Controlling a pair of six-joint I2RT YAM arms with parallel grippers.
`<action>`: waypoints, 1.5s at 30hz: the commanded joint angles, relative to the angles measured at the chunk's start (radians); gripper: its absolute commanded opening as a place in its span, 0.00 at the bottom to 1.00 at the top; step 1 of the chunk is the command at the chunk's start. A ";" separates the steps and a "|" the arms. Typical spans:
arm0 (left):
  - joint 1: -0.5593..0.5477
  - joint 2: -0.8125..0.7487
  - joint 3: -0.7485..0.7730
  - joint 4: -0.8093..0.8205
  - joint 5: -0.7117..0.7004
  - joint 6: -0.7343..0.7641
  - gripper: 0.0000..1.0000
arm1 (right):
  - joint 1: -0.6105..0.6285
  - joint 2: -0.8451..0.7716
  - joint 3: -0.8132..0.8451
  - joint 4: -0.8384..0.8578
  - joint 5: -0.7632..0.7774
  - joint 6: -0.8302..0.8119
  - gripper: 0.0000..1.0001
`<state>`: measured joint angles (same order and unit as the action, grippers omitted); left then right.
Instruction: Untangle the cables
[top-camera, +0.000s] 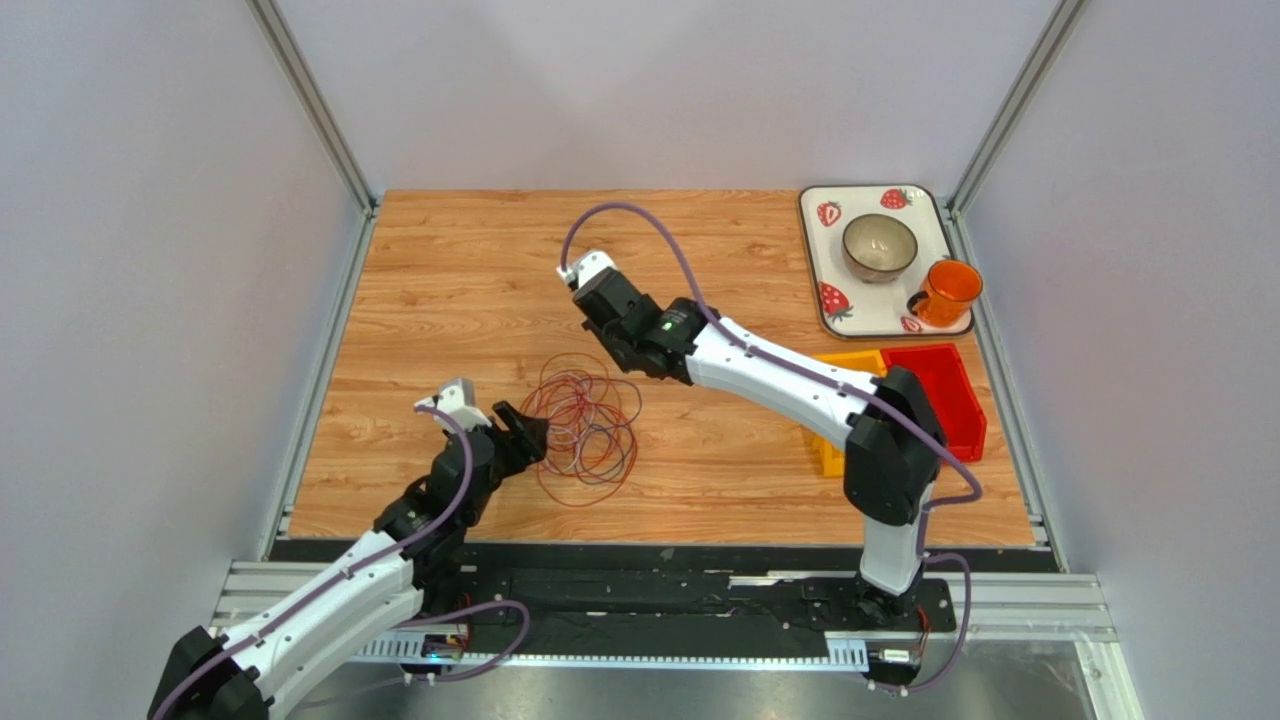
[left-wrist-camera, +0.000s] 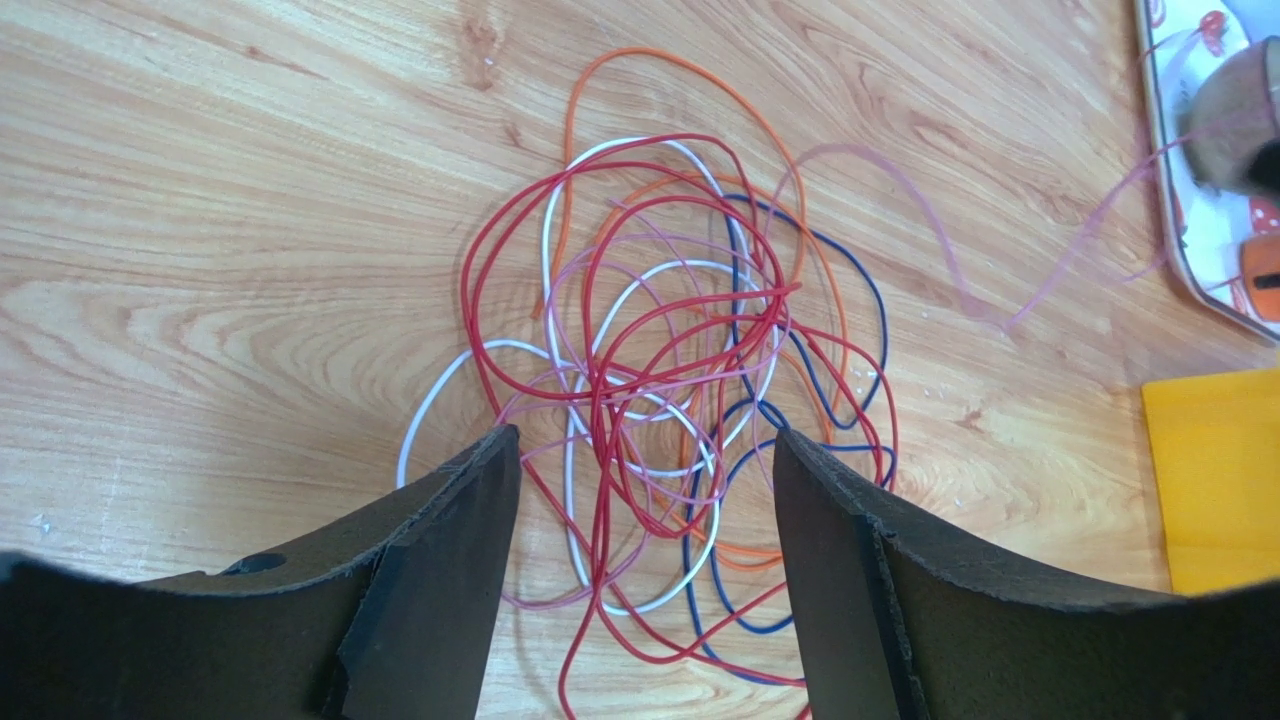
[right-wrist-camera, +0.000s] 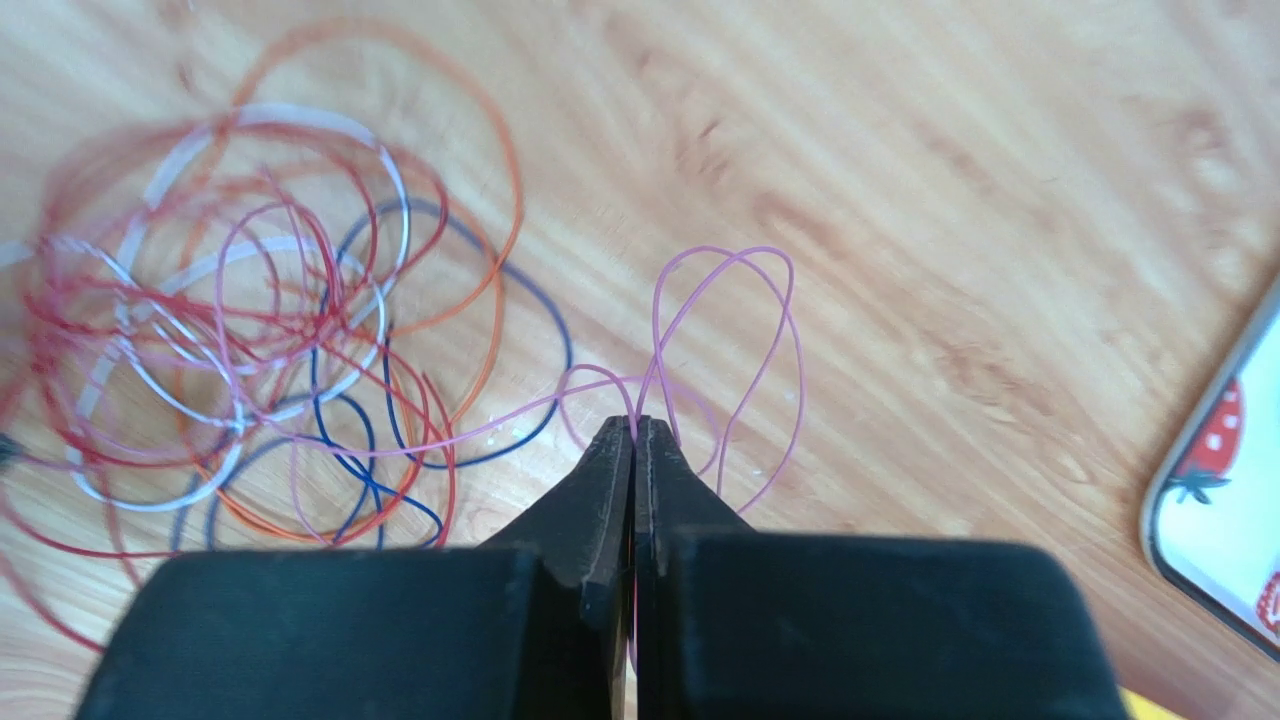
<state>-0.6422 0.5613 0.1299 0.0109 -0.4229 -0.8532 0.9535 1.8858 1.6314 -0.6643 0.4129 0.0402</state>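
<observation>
Top view: cables (top-camera: 586, 423) too thin to separate by colour. Right wrist: tangle's left side blurred, tray (right-wrist-camera: 1225, 503) cut by the right edge. Left wrist: yellow bin (left-wrist-camera: 1217, 480) cut off, bowl (left-wrist-camera: 1240, 113) blurred.

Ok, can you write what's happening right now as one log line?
left hand: open, at edge of cables | right hand: shut on pink cable | cables: tangled

Wooden table (top-camera: 451, 300) bears tangled cables (top-camera: 589, 428); strawberry tray (top-camera: 872, 308); red bin (top-camera: 944, 398).
</observation>
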 joint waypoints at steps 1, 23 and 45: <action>-0.004 -0.029 -0.021 0.069 0.041 0.039 0.71 | -0.001 -0.129 0.112 -0.053 0.076 0.058 0.00; -0.004 0.821 0.407 0.339 0.088 0.131 0.62 | -0.093 -0.520 0.524 -0.189 0.388 0.021 0.00; -0.014 0.930 0.467 0.457 0.228 0.187 0.65 | -0.091 -0.763 0.244 0.146 0.510 -0.163 0.00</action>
<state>-0.6518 1.5162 0.6174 0.3229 -0.2882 -0.7052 0.8623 1.1820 2.0205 -0.5751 0.7956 -0.0799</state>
